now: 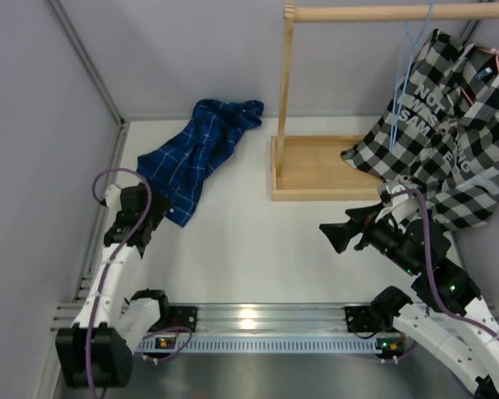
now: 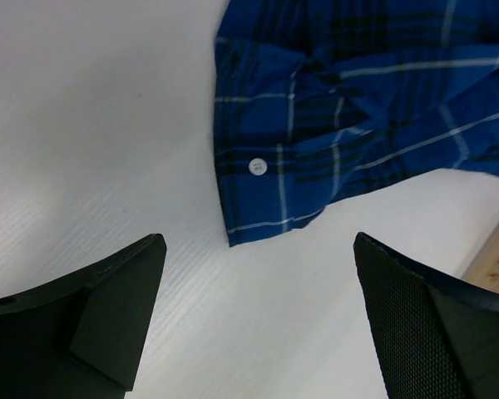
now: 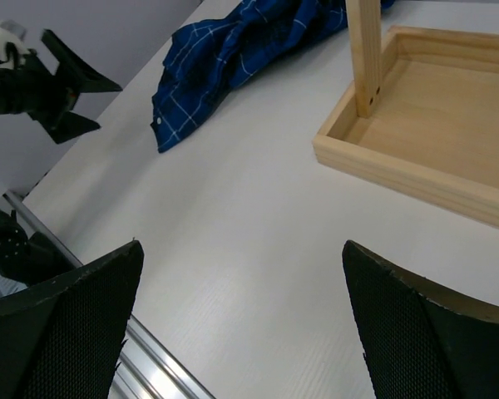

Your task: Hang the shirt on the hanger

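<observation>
Under both your claws is the flat white table. The pale wooden rack, a post and rod on a shallow tray, stands ahead of your right claw. A black-and-white checked shirt with lettering hangs from the rod, beyond that claw. The dark blue shirt with thin pale check lines lies crumpled on the table, its hem corner just ahead of your left claw and well across the table from your right one. The thin pale-blue hanger hangs on the rod against the checked shirt. Both claws are spread wide and hold nothing. A small white button shows near the hem.
</observation>
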Motion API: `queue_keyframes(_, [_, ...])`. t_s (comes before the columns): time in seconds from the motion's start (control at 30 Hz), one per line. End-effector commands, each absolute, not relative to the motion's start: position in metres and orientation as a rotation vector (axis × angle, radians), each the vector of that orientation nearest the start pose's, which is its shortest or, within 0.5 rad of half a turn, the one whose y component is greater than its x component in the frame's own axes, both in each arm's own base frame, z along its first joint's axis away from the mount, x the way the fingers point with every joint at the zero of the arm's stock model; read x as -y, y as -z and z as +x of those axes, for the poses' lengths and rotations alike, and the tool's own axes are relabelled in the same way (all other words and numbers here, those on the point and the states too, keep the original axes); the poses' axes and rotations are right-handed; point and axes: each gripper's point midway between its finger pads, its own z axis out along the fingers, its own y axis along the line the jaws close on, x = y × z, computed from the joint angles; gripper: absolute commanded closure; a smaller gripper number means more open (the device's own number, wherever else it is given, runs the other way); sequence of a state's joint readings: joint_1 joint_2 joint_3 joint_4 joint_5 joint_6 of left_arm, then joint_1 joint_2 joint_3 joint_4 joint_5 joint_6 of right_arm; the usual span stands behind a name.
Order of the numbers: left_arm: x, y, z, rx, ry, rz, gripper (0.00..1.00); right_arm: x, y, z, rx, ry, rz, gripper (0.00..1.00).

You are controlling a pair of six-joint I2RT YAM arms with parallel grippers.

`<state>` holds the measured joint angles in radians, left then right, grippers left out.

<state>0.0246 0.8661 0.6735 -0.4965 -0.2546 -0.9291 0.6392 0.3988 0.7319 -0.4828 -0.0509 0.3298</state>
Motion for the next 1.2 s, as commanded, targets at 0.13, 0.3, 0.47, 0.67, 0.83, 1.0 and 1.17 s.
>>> queue_keyframes(0.13, [0.004, -0.088, 0.353, -2.010, 0.332, -1.011, 0.02, -0.167, -0.280, 0.175, -1.675, -0.818, -0.325, 0.01])
queue_keyframes(0.3, [0.002, -0.069, 0.374, -2.021, 0.317, -0.994, 0.02, -0.172, -0.257, 0.184, -1.750, -0.781, -0.345, 0.01])
queue_keyframes(0.47, [0.007, -0.054, 0.384, -2.052, 0.338, -0.985, 0.27, -0.176, -0.256, 0.186, -1.755, -0.799, -0.336, 0.01])
queue_keyframes(0.67, [0.007, -0.063, 0.383, -2.086, 0.312, -0.926, 1.00, -0.178, -0.254, 0.189, -1.745, -0.805, -0.318, 0.01])
queue_keyframes(0.83, [0.051, -0.120, 0.372, -2.133, 0.364, -0.636, 1.00, -0.187, -0.250, 0.195, -1.766, -0.824, -0.326, 0.01])
queue_keyframes(1.0, [0.136, -0.189, 0.323, -2.164, 0.379, -0.206, 1.00, -0.195, -0.255, 0.195, -1.766, -0.869, -0.336, 0.01])
queue_keyframes(1.17, [0.208, -0.212, 0.238, -2.195, 0.668, 0.145, 1.00, -0.193, -0.278, 0.190, -1.701, -0.883, -0.351, 0.01])
